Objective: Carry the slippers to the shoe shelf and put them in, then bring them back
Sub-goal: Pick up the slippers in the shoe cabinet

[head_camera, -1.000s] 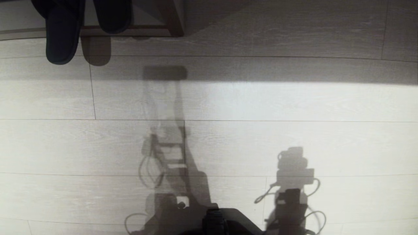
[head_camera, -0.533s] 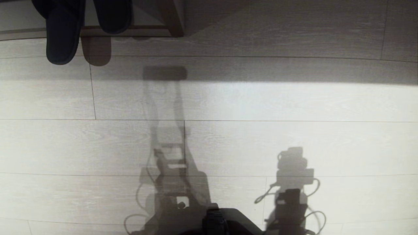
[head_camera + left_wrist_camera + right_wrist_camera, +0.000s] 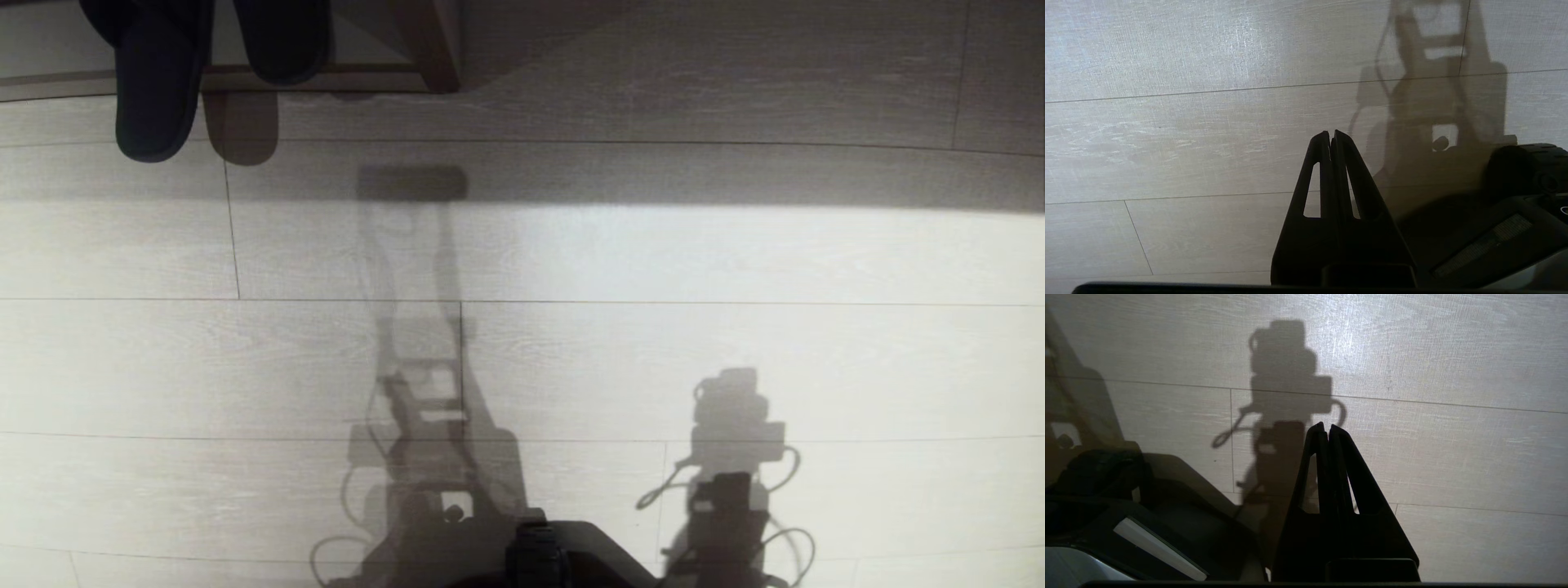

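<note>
Sitting at the shoe shelf (image 3: 326, 77) edge, the slippers (image 3: 155, 90) poke toes out over the floor (image 3: 653, 261), left one further out. Left claw (image 3: 1331, 134) closed, empty, above bare floor planks. Right claw (image 3: 1327, 426) likewise pinched together, holding nothing. Both well apart from the slippers

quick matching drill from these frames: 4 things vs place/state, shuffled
Things:
1. slippers
2. shoe shelf
3. left gripper
4. right gripper

Place or state:
A. shut, empty, over bare floor, beside its own camera-shaped shadow
B. toes sticking out over the pale base onto the floor side
C. brown-edged frame at the far left of the head view
D. shut, empty, the base's dark bulk beside it

Pairs: 1-B, 2-C, 3-D, 4-A
</note>
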Controlling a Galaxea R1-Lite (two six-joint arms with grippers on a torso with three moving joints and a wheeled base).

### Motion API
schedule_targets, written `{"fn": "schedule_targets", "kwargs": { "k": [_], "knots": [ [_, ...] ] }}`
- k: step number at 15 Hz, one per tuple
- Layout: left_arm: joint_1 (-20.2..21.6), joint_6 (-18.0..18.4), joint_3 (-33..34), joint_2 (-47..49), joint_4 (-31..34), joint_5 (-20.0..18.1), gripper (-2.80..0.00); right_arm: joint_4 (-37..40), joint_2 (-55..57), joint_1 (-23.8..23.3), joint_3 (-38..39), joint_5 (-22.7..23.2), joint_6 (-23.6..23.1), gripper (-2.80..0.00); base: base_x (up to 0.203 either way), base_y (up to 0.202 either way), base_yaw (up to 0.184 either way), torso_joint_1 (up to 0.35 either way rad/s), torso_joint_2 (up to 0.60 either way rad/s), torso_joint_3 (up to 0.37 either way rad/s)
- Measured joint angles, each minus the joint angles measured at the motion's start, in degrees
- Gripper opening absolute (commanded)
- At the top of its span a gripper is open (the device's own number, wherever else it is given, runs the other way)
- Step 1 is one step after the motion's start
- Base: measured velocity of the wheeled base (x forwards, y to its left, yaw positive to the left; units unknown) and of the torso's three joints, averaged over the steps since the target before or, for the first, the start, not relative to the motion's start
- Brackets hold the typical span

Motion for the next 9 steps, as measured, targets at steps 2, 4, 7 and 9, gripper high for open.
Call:
{"fn": "schedule_targets", "kwargs": {
  "k": [2, 4, 7, 9],
  "knots": [
    [0.0, 0.02, 0.0, 0.0, 0.02, 0.0, -2.8, -0.02, 0.0, 0.0, 0.0, -0.01, -0.02, -2.8, 0.0, 0.0, 0.0, 0.0, 0.0, 0.0],
    [0.0, 0.02, 0.0, 0.0, 0.02, 0.0, -2.8, 0.0, 0.0, 0.0, -0.02, 0.0, -0.02, -2.8, 0.0, 0.0, 0.0, 0.0, 0.0, 0.0],
    [0.0, 0.02, 0.0, 0.02, 0.02, 0.0, -2.8, 0.0, 0.0, 0.0, -0.02, -0.04, -0.02, -2.8, 0.0, 0.0, 0.0, 0.0, 0.0, 0.0],
    [0.0, 0.02, 0.0, 0.02, 0.02, 0.0, -2.8, 0.0, 0.0, 0.0, 0.0, -0.05, 0.0, -2.8, 0.0, 0.0, 0.0, 0.0, 0.0, 0.0]
  ]
}}
